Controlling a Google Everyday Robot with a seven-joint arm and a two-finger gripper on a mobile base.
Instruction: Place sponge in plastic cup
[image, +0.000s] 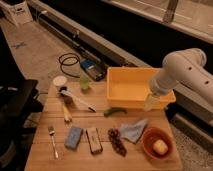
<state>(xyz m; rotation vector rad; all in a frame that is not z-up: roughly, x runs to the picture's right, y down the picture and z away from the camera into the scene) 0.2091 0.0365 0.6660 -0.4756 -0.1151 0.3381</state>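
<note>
The blue-grey sponge (73, 136) lies flat near the front left of the wooden table (45, 117), between a fork (52, 140) and a dark brown block (93, 140). At the table's back edge, left of the yellow bin, the translucent light green plastic cup (85, 83) stands upright. My gripper (151, 103) hangs from the white arm (182, 72) on the right, at the bin's front right corner. It is far from both the sponge and the cup, and it is open with nothing in it.
A yellow bin (134, 95) fills the back right. An orange bowl (150, 148) holding a pale round item sits front right. A pale blue cloth (132, 131), dark grapes (117, 141), a green pod (115, 111), a white cup (60, 80), a brush (76, 99) and a banana (66, 113) are spread about.
</note>
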